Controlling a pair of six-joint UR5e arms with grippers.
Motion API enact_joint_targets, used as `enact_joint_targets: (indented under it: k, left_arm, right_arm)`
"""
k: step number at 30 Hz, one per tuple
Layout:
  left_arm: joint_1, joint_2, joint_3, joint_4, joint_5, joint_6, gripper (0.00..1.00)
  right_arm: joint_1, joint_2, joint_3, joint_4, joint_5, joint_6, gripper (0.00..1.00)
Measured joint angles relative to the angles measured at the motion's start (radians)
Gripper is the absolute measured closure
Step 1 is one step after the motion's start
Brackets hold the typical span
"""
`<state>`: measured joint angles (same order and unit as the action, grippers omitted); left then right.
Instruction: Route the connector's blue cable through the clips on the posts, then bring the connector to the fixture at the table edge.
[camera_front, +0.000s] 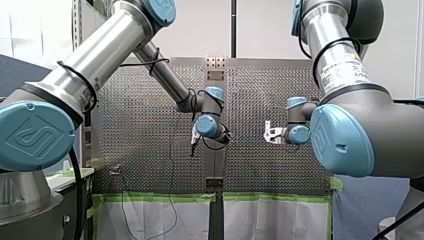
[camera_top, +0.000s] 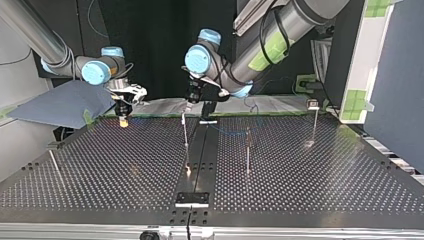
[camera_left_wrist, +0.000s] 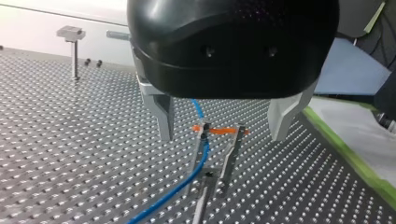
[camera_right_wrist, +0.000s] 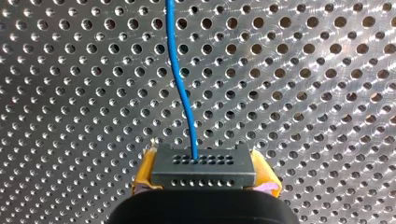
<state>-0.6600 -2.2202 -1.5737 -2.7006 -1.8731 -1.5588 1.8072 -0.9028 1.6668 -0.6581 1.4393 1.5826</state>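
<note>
presently, the connector (camera_right_wrist: 203, 161) is clamped in the right gripper (camera_right_wrist: 204, 178), its dark block pinched between yellow pads (camera_right_wrist: 144, 176) and held in front of the upright perforated board (camera_right_wrist: 303, 93). the blue cable (camera_right_wrist: 180, 84) leaves the block's face and runs away across the board. the left gripper (camera_left_wrist: 222, 123) hangs with its fingers (camera_left_wrist: 161, 114) spread wide, grasping nothing, and straddles a two-pronged clip (camera_left_wrist: 231, 149) on a post. the cable runs up along one prong; whether it is seated between the prongs cannot be told.

handling, as a judgement: the cable looks thin, light and limp, with a little spring. it will sag and follow any pull, so it should be taken close beside the clip and guided in, not tugged. the connector looks small, rigid and light, and the flat sides under the pads are the sound place to hold it. a hard pull risks strain where the cable meets the block.

containers: none shows. the clips are the only holders. further posts (camera_top: 248, 150) stand on the board in the top view, and their clips are too small to judge.
</note>
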Motion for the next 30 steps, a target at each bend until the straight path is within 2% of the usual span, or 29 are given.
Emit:
enact_joint_targets:
  k: [7, 20, 26, 30]
  left_arm:
    - [-0.007, 0.054, -0.054, 0.050, -0.044, -0.005, 0.00]
    - [-0.012, 0.178, -0.177, 0.174, -0.161, -0.089, 0.00]
    - [-0.012, 0.228, -0.228, 0.224, -0.168, -0.134, 0.00]
    - [-0.012, 0.258, -0.258, 0.248, -0.168, -0.139, 0.00]
  right_arm:
    - [0.000, 0.000, 0.000, 0.001, 0.000, 0.001, 1.00]
    - [-0.001, 0.000, 0.000, 0.001, -0.008, 0.011, 1.00]
    - [-0.002, 0.000, 0.000, 0.001, -0.011, 0.017, 1.00]
    - [-0.004, 0.000, 0.000, 0.001, -0.013, 0.019, 1.00]
